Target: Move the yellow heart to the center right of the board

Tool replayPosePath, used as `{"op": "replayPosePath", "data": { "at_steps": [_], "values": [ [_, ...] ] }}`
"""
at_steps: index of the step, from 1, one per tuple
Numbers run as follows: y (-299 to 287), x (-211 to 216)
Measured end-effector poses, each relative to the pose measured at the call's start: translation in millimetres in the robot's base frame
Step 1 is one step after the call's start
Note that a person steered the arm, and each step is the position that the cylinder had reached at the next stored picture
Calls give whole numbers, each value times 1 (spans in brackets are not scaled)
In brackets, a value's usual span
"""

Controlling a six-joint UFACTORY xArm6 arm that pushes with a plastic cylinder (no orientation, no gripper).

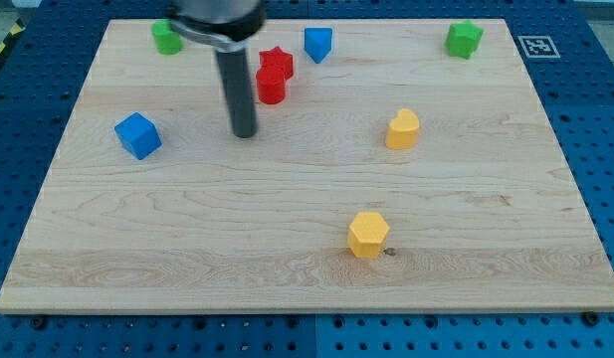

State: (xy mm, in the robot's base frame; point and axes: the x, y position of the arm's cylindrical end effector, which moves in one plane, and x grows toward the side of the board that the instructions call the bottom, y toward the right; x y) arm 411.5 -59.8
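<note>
- Yellow heart [403,129] sits right of the middle of the desk [307,268], a little above the frame's mid-height, standing alone on bare wood.
- A second yellow block, a hexagon [368,234], lies lower in the frame, below and slightly left of the heart and well apart from it; a small dark speck marks the wood just beside its lower right edge.
- My tip [245,133] is the tool here: a plain dark rod with no jaws to spread or press together, so it pinches nothing. It rests on the wood left of centre in the upper half of the frame, touching no block.
- The heart is well off to the right of my tip, at about the same height in the frame.
- Two red blocks stand just right of the rod, close together: a red star [276,63] behind and a red cylinder [271,87] in front, seemingly touching each other.
- A blue cube [137,135] lies to the left of my tip, near the desk's left side.
- A second blue block [317,43], shape unclear, sits near the top edge, just right of the red star.
- A green block [166,37] is in the upper left, partly beside the arm's dark housing; another green block [464,39] is in the upper right corner.
- Beyond the desk lies a blue perforated surface [585,119], with a black-and-white marker [538,45] at the upper right.
</note>
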Motion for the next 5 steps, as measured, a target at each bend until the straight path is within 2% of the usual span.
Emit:
{"op": "replayPosePath", "data": {
  "at_steps": [1, 3, 4, 5],
  "values": [
    [69, 29],
    [176, 23],
    [192, 21],
    [148, 22]
  ]
}}
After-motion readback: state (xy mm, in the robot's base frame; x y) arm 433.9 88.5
